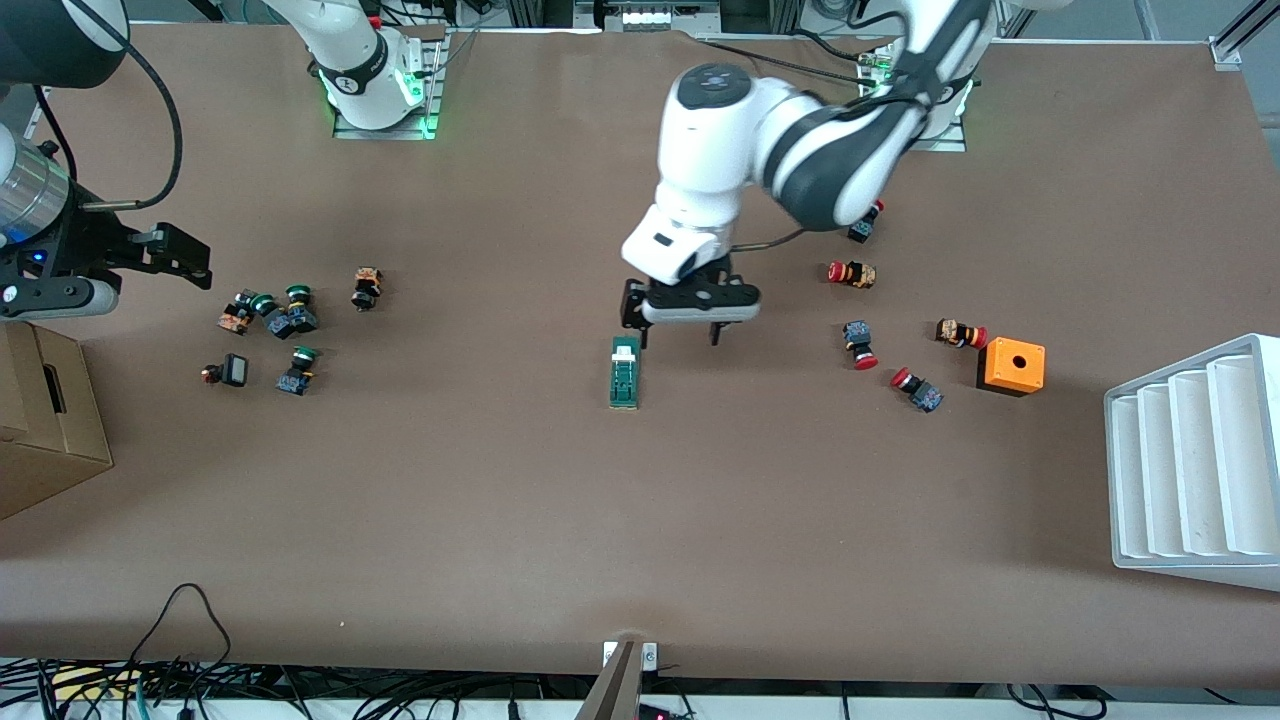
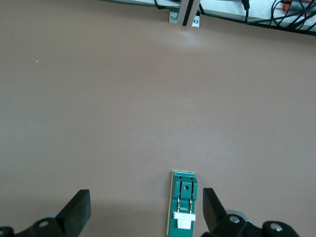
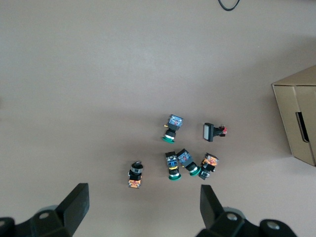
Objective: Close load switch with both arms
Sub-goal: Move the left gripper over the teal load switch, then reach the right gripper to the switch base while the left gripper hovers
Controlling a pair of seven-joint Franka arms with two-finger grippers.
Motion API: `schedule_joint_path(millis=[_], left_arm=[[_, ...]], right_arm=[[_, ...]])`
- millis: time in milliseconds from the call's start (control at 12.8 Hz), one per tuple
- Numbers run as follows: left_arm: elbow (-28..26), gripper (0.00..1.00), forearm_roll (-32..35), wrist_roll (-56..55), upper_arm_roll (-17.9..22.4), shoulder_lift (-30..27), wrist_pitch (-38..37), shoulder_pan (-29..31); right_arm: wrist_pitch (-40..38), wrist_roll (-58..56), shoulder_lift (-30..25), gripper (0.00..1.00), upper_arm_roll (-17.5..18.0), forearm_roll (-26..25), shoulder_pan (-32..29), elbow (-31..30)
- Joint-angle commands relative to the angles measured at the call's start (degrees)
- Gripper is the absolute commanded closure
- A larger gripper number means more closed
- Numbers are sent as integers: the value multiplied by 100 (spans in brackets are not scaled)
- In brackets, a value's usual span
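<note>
The load switch [image 1: 625, 372] lies flat near the middle of the table [image 1: 500, 500], its white end piece pointing toward the robots' bases. The left gripper [image 1: 682, 335] hangs well above that white end & a bit toward the left arm's end, w/ its 2 fingers [image 2: 76, 212] spread wide, holding nothing. The right gripper [image 3: 143, 210] waits up high over the green-capped buttons [image 1: 275, 325] at the right arm's end, by the cardboard box [image 1: 45, 420], fingers spread too. Red-capped buttons [image 1: 860, 345] & an orange box [image 1: 1012, 366] sit toward the left arm's end.
</note>
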Motion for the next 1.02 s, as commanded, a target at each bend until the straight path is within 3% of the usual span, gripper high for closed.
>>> schedule_joint_path(millis=[0, 392, 549, 784, 941], left_arm=[[-237, 0, 1339, -1142, -156, 135, 169, -56], [-299, 0, 3240, -3173, -393, 592, 310, -302], [-308, 0, 4293, -4235, -446, 907, 310, -407], [-352, 0, 5875, -5765, -569, 1426, 143, -478], [-378, 0, 6528, -6269, -613, 1664, -146, -531]], right_arm=[[-17, 73, 64, 1, 16, -112, -7, 108], [-96, 143, 222, 1, 33, -147, 45, 90], [-113, 187, 275, 1, 60, -130, 124, 64], [-44, 214, 442, 1, 60, -51, 177, 99], [-17, 222, 547, 1, 68, 167, 186, 195]])
